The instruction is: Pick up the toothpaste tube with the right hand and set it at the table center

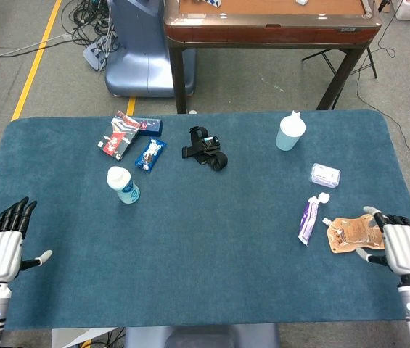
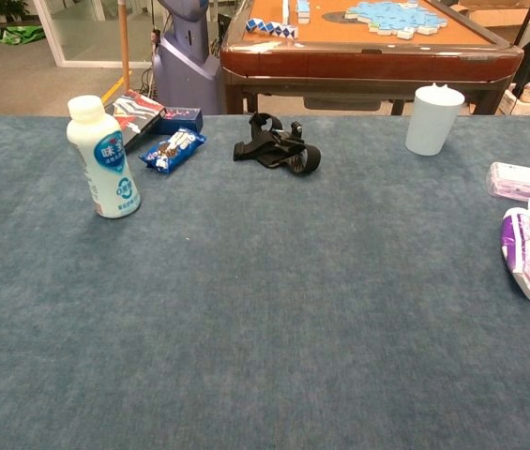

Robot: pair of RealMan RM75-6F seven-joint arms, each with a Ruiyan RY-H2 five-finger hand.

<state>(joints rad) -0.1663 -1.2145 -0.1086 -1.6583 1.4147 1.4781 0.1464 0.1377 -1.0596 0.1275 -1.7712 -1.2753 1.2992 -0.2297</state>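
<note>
The toothpaste tube [image 1: 309, 219], purple and white with a white cap, lies flat on the right side of the blue table; the chest view shows it at the right edge [image 2: 523, 247]. My right hand [image 1: 403, 246] hovers at the table's right edge, just right of the tube, over the far end of an orange pouch [image 1: 355, 232]. Its fingers are apart and hold nothing. My left hand [image 1: 1, 243] is off the table's front-left corner, fingers spread and empty. Neither hand shows in the chest view.
A white packet [image 1: 325, 175] and a pale blue cup [image 1: 290, 132] lie beyond the tube. A black strap [image 1: 206, 148], a white bottle [image 1: 123, 185], a blue snack bar [image 1: 150, 153] and small boxes [image 1: 120, 135] occupy the left and middle back. A wooden table [image 1: 270, 22] stands behind.
</note>
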